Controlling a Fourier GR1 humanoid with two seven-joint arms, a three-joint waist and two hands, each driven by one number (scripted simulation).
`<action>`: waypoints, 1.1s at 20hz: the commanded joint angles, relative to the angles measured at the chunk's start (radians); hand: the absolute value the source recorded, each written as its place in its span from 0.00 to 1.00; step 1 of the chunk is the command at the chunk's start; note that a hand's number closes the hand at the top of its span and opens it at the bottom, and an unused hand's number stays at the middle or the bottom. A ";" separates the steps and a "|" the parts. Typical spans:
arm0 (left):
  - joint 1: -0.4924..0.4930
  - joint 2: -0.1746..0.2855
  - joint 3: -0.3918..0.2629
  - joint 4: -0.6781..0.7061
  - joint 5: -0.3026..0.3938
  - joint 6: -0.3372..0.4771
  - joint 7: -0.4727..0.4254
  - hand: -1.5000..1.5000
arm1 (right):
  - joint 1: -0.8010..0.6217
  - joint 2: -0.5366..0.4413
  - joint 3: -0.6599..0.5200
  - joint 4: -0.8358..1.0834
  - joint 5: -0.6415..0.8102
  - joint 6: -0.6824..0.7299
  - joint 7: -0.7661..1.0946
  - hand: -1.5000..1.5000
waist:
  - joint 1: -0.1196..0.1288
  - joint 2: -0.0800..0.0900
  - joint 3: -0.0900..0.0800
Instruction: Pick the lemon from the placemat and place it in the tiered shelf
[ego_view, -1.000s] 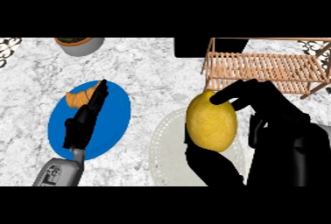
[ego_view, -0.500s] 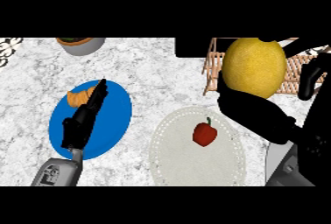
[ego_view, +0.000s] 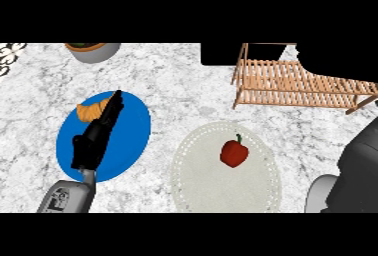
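Tiered shelf (ego_view: 295, 82) now mostly unobstructed

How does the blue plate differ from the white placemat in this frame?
The blue plate is solid blue and lies at the left; the white placemat is pale with a dotted border and lies right of it. The plate carries a croissant; the placemat carries a red pepper. The left hand lies open over the plate, while nothing covers the placemat. Both lie flat on the marble counter, each with one food item.
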 joint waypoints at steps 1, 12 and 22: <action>0.007 -0.021 -0.012 -0.024 -0.013 0.005 0.002 0.50 | -0.026 -0.078 -0.054 0.074 -0.007 0.022 -0.036 1.00 | 0.001 0.001 0.000; -0.006 -0.012 0.019 -0.019 -0.006 -0.034 0.012 0.50 | 0.031 -0.158 -0.021 0.324 0.065 -0.226 -0.249 1.00 | 0.010 0.003 0.001; -0.018 -0.004 0.046 -0.004 -0.005 -0.048 0.015 0.50 | 0.050 -0.116 -0.211 0.443 -0.151 -0.557 -0.401 1.00 | 0.009 0.005 0.002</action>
